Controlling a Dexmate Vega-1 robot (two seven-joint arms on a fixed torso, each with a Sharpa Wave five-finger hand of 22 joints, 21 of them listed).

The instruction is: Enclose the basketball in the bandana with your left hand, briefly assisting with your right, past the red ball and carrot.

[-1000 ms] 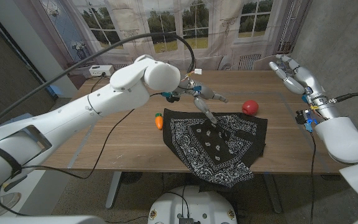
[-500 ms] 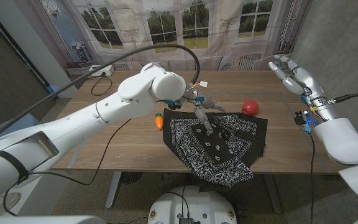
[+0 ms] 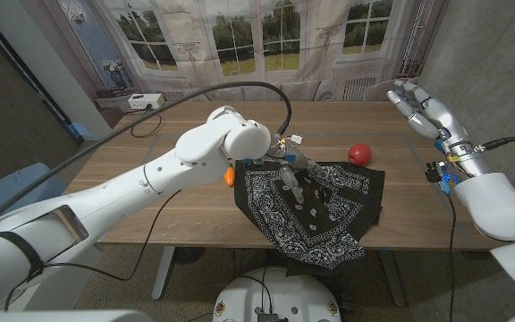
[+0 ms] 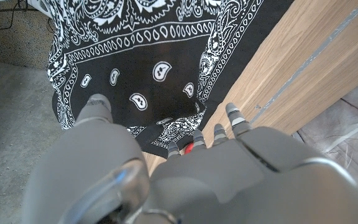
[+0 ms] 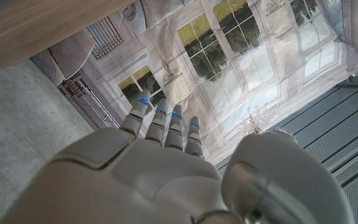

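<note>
With fingers apart, the left hand (image 3: 295, 173) over the bandana (image 3: 316, 210) needed a firm fold pinch (right hand (image 3: 423, 107) spread, idle).

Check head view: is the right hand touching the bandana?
No. The right hand is raised near the table's far right corner, well apart from the bandana.

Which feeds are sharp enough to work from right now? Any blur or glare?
Head view: evenly lit, sharp, bandana pattern crisp, no glare. Left wrist view: cloth print sharp, but the left robot hand close to the lens is soft. Right wrist view: right robot hand blurred, window backdrop bright.
</note>
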